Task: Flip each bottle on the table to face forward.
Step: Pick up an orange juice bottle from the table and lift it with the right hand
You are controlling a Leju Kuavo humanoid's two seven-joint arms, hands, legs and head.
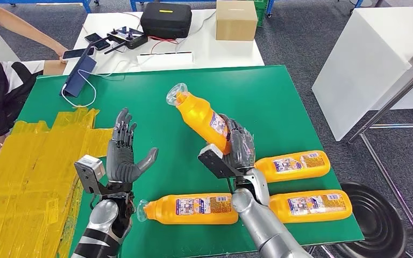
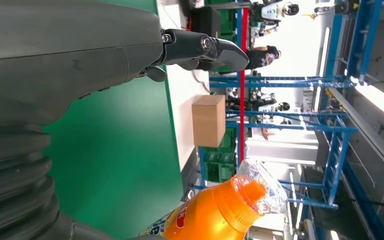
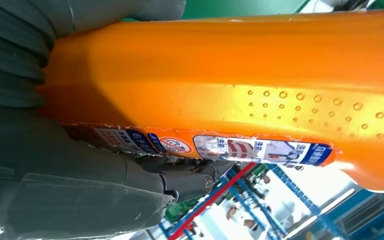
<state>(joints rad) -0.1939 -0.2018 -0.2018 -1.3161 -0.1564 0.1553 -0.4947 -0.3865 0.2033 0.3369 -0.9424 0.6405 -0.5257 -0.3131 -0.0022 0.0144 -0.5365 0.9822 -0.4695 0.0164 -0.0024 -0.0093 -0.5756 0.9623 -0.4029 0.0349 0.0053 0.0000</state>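
Note:
My right hand (image 1: 240, 146) grips an orange bottle (image 1: 201, 116) by its lower body and holds it tilted above the green table (image 1: 140, 107), its clear-wrapped cap pointing up and away. The right wrist view has that bottle (image 3: 240, 95) pressed against the hand (image 3: 55, 165). The left wrist view catches its cap end (image 2: 240, 200). My left hand (image 1: 123, 156) hovers open over the mat to the left, fingers spread, holding nothing; its fingers (image 2: 200, 50) are seen from the left wrist. Three more orange bottles lie on their sides near the front edge (image 1: 193, 208), (image 1: 293, 165), (image 1: 312, 206).
Yellow tape (image 1: 32, 161) covers the table's left part. A person sits at the far left (image 1: 0, 70), beside a blue power bank with cable (image 1: 78, 75). Behind stands a white table with a black case (image 1: 165, 20) and a cardboard box (image 1: 236, 20). A black stool (image 1: 376, 220) stands at right.

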